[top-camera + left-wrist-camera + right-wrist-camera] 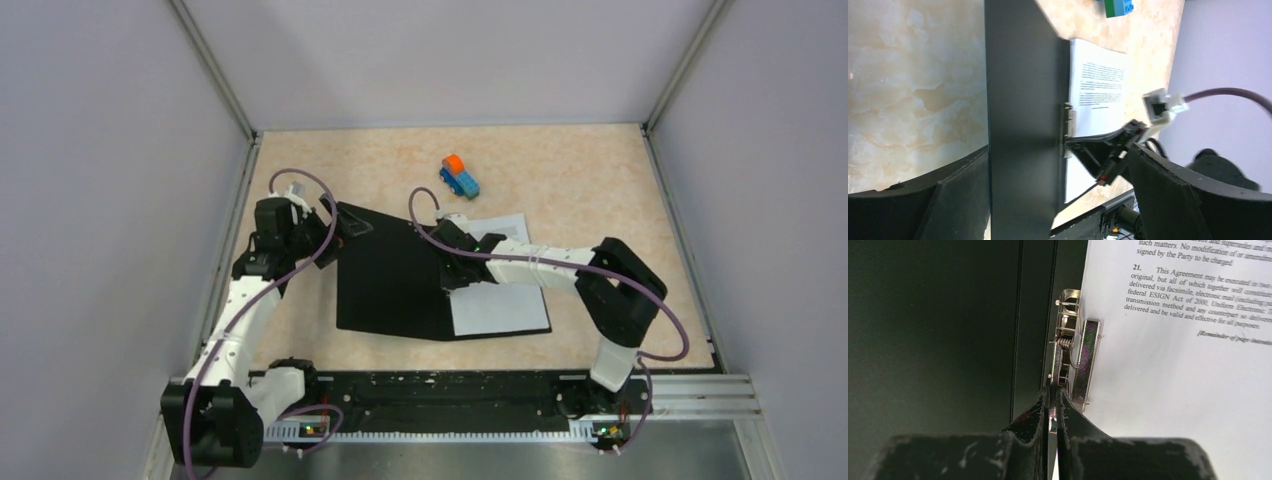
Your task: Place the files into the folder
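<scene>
the flat rectangular folder (390,285) lies open, black inside upward, in the middle of the beige stone-patterned surface (600,170), somewhat closer to the near edge than to the far edge. the files (500,305), a thin stack of white paper sheets with printed text, lie on the folder's right half. their right and near margins are visible, and their far right corner points toward the far right corner of the surface.

left tool (338,222): positioned at the far left corner of the folder's left cover. in the left wrist view its two fingers (958,200) stand spread wide, with the black cover running up between them, close to one finger and clear of the other. whether the cover actually rests on that finger cannot be told.

right tool (452,272): positioned over the folder's spine line, at the left edge of the files. in the right wrist view its fingers are pressed together, pinching the near end of the metal clip (1073,355), a shiny spring-loaded strip fixed inside the folder. the clip's flat bar overlaps the left edge of the files. whether the bar presses on the sheets or stands lifted cannot be told.

a small blue-and-orange toy truck (460,178) stands on the surface toward the far edge, just beyond the folder's far edge and apart from it.
</scene>
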You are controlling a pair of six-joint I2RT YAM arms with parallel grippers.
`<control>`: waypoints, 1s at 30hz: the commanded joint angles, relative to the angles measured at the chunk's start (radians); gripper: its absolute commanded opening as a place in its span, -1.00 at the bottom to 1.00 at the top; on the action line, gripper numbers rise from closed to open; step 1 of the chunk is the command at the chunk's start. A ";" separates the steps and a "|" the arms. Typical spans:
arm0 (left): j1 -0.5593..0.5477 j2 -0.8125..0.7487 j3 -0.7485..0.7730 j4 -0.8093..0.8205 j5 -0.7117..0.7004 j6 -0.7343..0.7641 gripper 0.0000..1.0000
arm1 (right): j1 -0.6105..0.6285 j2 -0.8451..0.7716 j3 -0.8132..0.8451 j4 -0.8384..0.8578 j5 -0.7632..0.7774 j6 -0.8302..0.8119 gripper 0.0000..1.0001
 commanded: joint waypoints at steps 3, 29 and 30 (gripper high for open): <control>0.004 -0.001 0.163 -0.104 -0.024 0.107 0.97 | 0.074 0.128 0.110 0.227 -0.125 0.099 -1.00; -0.382 0.106 0.295 0.237 0.031 0.031 0.96 | -0.042 -0.486 -0.068 0.078 0.203 0.022 0.12; -0.417 0.130 0.298 0.268 0.018 0.029 0.97 | -0.052 -0.522 -0.074 0.057 0.225 0.014 0.13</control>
